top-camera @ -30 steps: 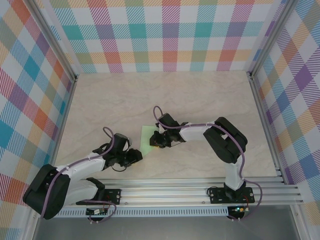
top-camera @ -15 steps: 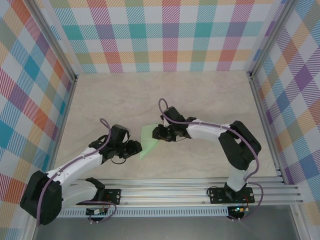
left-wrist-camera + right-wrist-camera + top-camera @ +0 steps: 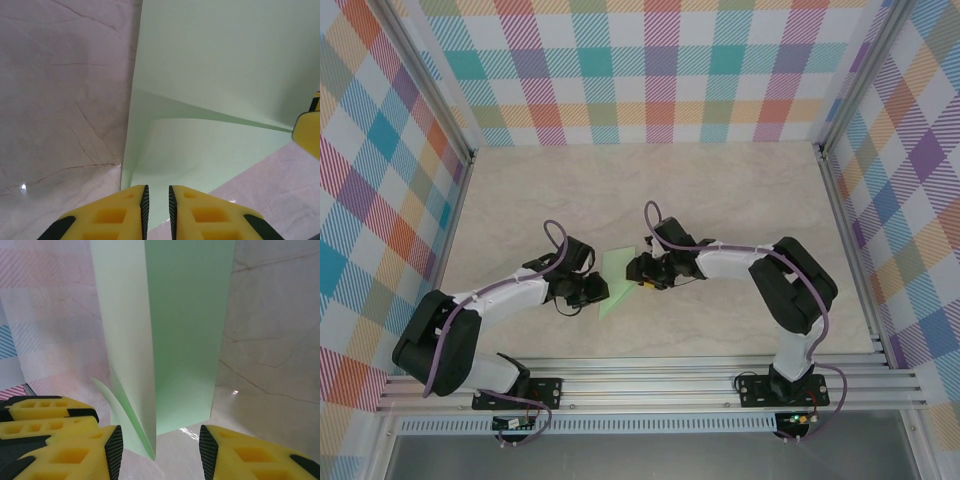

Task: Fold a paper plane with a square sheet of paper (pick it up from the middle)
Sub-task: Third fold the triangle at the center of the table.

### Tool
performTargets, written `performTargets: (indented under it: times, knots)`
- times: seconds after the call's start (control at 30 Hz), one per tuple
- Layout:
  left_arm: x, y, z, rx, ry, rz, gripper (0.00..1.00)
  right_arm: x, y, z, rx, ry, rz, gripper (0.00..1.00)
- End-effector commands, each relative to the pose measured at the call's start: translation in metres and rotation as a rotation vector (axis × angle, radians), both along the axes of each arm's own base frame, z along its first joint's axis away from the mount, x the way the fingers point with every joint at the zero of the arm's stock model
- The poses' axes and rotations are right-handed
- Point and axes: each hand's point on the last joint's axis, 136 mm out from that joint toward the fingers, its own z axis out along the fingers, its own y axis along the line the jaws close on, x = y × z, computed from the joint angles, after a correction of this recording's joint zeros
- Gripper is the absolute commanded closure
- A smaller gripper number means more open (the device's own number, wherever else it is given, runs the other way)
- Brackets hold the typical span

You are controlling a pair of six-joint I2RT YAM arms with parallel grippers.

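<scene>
The square sheet of paper (image 3: 617, 276) is pale green and partly folded, lying on the table between my two grippers. My left gripper (image 3: 594, 291) is at its left edge. In the left wrist view the sheet (image 3: 215, 75) shows a raised crease, and the left gripper (image 3: 157, 189) has a narrow gap between its pads, with the paper's near corner under that gap. My right gripper (image 3: 642, 272) is at the sheet's right side. In the right wrist view it (image 3: 160, 432) stands partly open, and a raised fold of the paper (image 3: 190, 315) ends between its fingers, touching neither pad.
The marbled tabletop (image 3: 720, 200) is bare behind the arms. Checkered walls (image 3: 650, 70) with metal corner posts close in the back and both sides. An aluminium rail (image 3: 670, 385) runs along the near edge by the arm bases.
The right gripper has opened and let go of the paper. The left gripper moved toward the back wall to the sheet's left edge and narrowed. The paper shifted slightly.
</scene>
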Motion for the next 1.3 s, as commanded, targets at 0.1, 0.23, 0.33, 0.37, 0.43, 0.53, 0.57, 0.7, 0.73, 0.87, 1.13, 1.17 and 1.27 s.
performTargets:
  times: [0.1, 0.23, 0.33, 0.37, 0.43, 0.53, 0.57, 0.7, 0.73, 0.87, 1.13, 1.17, 1.27]
  knots:
    - [0.008, 0.002, 0.008, 0.014, -0.045, -0.010, 0.78, 0.003, 0.025, 0.012, 0.093, -0.001, 0.059, 0.56]
    - [0.004, 0.002, 0.017, -0.010, -0.094, -0.039, 0.71, 0.000, 0.031, 0.012, 0.088, 0.001, 0.091, 0.68]
    - [-0.003, 0.006, 0.021, 0.017, -0.131, -0.074, 0.63, 0.001, 0.029, 0.010, 0.071, -0.001, 0.086, 0.76]
    - [-0.006, 0.007, 0.022, 0.032, -0.143, -0.087, 0.60, 0.002, 0.030, 0.011, 0.071, -0.001, 0.086, 0.78]
    - [-0.012, 0.008, 0.024, 0.065, -0.171, -0.112, 0.54, 0.002, 0.031, 0.014, 0.075, -0.001, 0.088, 0.80]
    - [-0.018, 0.006, 0.027, 0.145, -0.223, -0.156, 0.51, 0.003, 0.032, 0.015, 0.074, 0.003, 0.088, 0.81]
    - [-0.020, 0.007, 0.025, 0.179, -0.231, -0.165, 0.51, 0.003, 0.032, 0.015, 0.071, 0.004, 0.089, 0.81]
    - [-0.024, -0.001, 0.021, 0.254, -0.257, -0.207, 0.50, 0.003, 0.032, 0.016, 0.072, 0.004, 0.093, 0.81]
    - [-0.025, -0.002, 0.019, 0.279, -0.262, -0.213, 0.50, 0.003, 0.032, 0.017, 0.070, 0.003, 0.095, 0.80]
    - [-0.019, -0.006, 0.012, 0.380, -0.277, -0.222, 0.51, 0.003, 0.032, 0.017, 0.067, 0.003, 0.095, 0.79]
    - [-0.012, -0.020, 0.007, 0.521, -0.326, -0.239, 0.53, 0.004, 0.033, 0.018, 0.069, 0.005, 0.096, 0.78]
    - [-0.012, -0.021, 0.009, 0.526, -0.335, -0.235, 0.53, 0.004, 0.034, 0.019, 0.070, 0.004, 0.097, 0.78]
    - [-0.012, -0.020, 0.009, 0.541, -0.348, -0.221, 0.54, 0.004, 0.033, 0.019, 0.068, 0.003, 0.098, 0.78]
